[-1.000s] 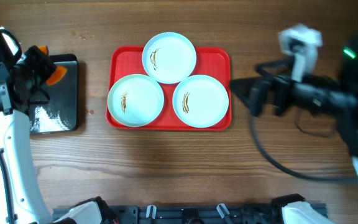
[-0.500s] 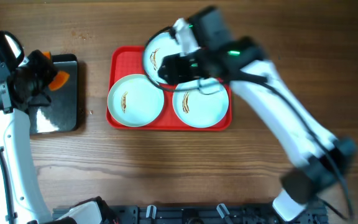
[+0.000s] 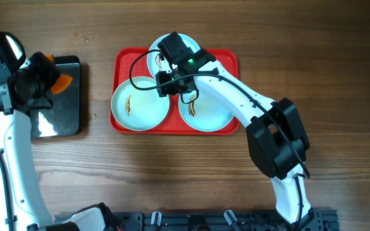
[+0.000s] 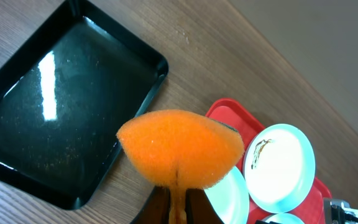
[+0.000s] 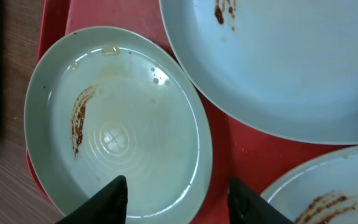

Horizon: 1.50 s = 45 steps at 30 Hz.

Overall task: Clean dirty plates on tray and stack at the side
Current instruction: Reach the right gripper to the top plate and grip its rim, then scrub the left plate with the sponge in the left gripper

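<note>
Where the right pincer [image 5: 179, 200] is lowered over the red tray [image 5: 253, 146], its two dark fingertips [image 5: 114, 199] are seen held apart, with the near rim of the left plate [image 5: 123, 130] lying between them. One tip is placed over the bowl of that plate and the other over the bare strip of tray beside it. The pincer is thus open, and whether either tip touches the rim cannot be told. A brown streak is seen left of the plate's centre.

Just beyond, the rear plate [image 5: 303, 62] is seen, its edge passing over the left plate's rim, and a corner of the right plate [image 5: 328, 193] is caught, both marked with brown smears. From overhead all three plates are found inside the tray, packed close in a triangle, with the right arm stretched across the rear and right ones.

Well apart to the left, the left pincer [image 4: 178, 208] is closed on an orange sponge [image 4: 179, 149], which is pinched at its lower edge and held above the far part of the black tray [image 4: 55, 124]. That glossy tray is set on the wooden tabletop [image 3: 172, 173] near the red tray, with a strip of bare wood left between the two.
</note>
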Motion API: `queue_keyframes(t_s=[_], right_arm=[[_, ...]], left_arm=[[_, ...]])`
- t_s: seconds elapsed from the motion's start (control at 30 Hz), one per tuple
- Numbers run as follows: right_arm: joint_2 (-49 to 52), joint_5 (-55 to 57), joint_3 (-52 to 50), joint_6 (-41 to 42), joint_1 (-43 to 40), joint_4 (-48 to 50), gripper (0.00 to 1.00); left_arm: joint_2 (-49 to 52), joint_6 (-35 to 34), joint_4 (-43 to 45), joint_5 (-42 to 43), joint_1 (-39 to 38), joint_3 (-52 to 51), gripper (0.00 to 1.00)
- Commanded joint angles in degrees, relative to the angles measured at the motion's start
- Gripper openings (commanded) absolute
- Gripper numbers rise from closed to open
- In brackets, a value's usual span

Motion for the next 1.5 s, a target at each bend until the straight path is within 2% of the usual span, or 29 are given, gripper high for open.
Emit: queue_keyframes(t_s=[0.0, 0.03, 0.43, 0.6, 0.83, 0.9, 1.07, 1.3, 1.47], right_arm=[[2.6, 2.4, 0.2, 1.0, 1.7, 0.9, 0.45], [3.3, 3.5, 0.2, 1.1, 1.9, 1.0, 0.43], [6.3, 8.5, 0.2, 0.1, 2.2, 1.2, 0.43], [7.0, 8.5, 0.0, 0.1, 2.3, 1.3, 0.23], [8.1, 8.7, -0.1, 0.0, 2.3, 1.6, 0.19], [8.1, 8.7, -0.1, 0.0, 2.3, 1.7, 0.12], [8.1, 8.7, -0.1, -0.2, 2.2, 1.7, 0.04], [8.1, 8.5, -0.1, -0.2, 2.3, 1.1, 0.04], [8.1, 8.0, -0.1, -0.2, 2.3, 1.0, 0.04]], left_arm=[[1.6, -0.1, -0.1, 0.9, -0.2, 0.1, 0.04], [1.8, -0.1, -0.3, 0.9, -0.2, 0.1, 0.04], [2.8, -0.1, -0.9, 1.3, -0.2, 0.1, 0.04], [2.8, -0.1, -1.3, 3.5, -0.2, 0.1, 0.04], [2.9, 0.3, -1.9, 4.8, -1.8, 0.1, 0.04], [3.4, 0.3, -3.3, 4.8, -3.2, 0.1, 0.04], [4.8, 0.3, -5.4, 5.7, -8.1, -2.9, 0.04], [8.6, 0.3, -2.2, 5.6, -14.2, -7.9, 0.04], [12.7, 0.3, 3.7, 5.6, -16.7, -10.9, 0.04]])
